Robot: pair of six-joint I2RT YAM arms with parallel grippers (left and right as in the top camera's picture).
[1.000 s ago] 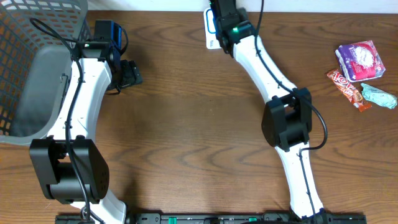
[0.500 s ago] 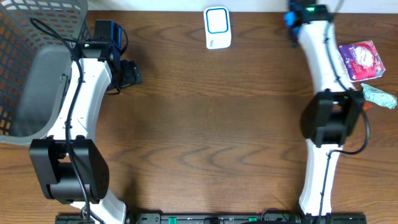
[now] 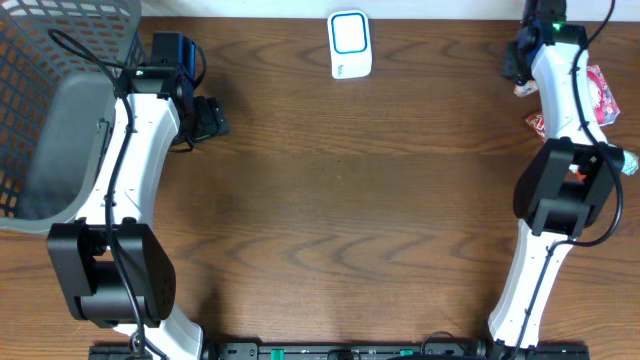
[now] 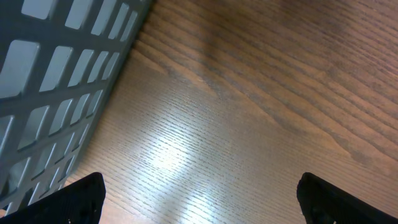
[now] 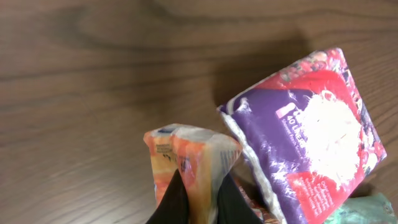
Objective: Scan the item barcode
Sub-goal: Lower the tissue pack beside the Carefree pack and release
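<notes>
Orange foil snack packet (image 5: 186, 155) sits low in the middle of the right wrist view, pinched at its narrow crimped end by the right tool (image 5: 198, 190). The jaws are closed tight on the wrapper. Gripping that end probably leaves the broad printed faces free to turn toward a reader. I cannot make out where the barcode is printed.

Just to its right, filling the right side of that view, a purple and red plastic pouch (image 5: 311, 143) lies flat on the brown wooden desk (image 3: 300, 200). The packet seems to hang close above this cluster of goods, at the upper right of the overhead view.

At the upper middle of the overhead view a white barcode scanner with a blue-ringed face (image 3: 349, 45) lies face up, well apart from the packet, the packet having just been carried away from it.

At the upper left, the left tool (image 4: 214, 202) hangs with jaws spread wide and empty, just beside the grey plastic mesh basket (image 3: 60, 60), likely ready to take scanned goods.
</notes>
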